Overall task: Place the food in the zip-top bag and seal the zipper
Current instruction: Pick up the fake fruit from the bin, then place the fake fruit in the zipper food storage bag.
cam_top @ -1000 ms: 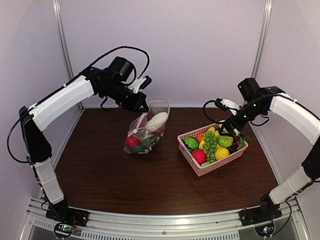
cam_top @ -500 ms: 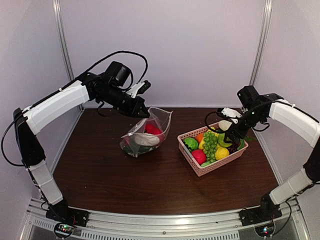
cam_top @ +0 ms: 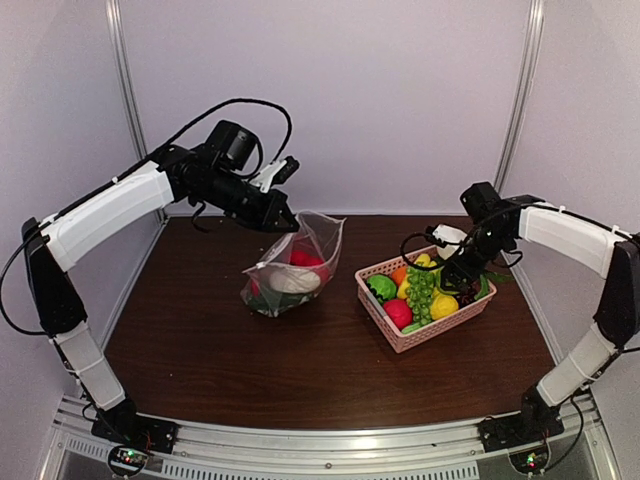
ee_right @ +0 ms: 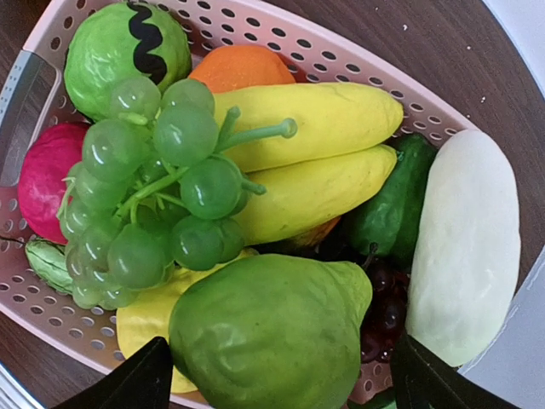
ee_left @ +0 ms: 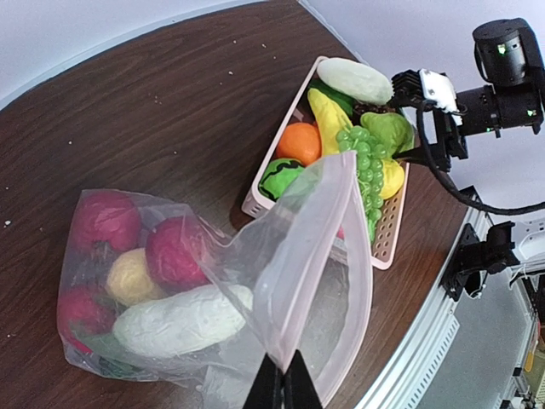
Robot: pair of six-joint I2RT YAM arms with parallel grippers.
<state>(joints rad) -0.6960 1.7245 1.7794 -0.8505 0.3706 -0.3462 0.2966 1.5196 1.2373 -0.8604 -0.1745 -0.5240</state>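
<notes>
the pink basket (cam_top: 405, 343) on the table (cam_top: 300, 380) holds grapes (ee_right: 145, 204), bananas (ee_right: 315, 162) and a green pear (ee_right: 272, 332). at its nine o'clock the zip-top bag (cam_top: 285, 285) holds red, white and yellow food (ee_left: 179, 319). the left pincer (ee_left: 278, 388) is clamped tight on the bag's mouth edge, with the bag slumped at its six o'clock. the right pincer (ee_right: 281, 379) gapes wide over the pear, gripping nothing.

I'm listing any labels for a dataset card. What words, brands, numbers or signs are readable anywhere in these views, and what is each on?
No readable text in any view.
The zip-top bag: clear plastic, no print showing.
The pink basket: no label.
The green round fruit: only a black wavy mark, not a letter.
The arm bases: small coloured lights; any writing there is too small to read.
</notes>
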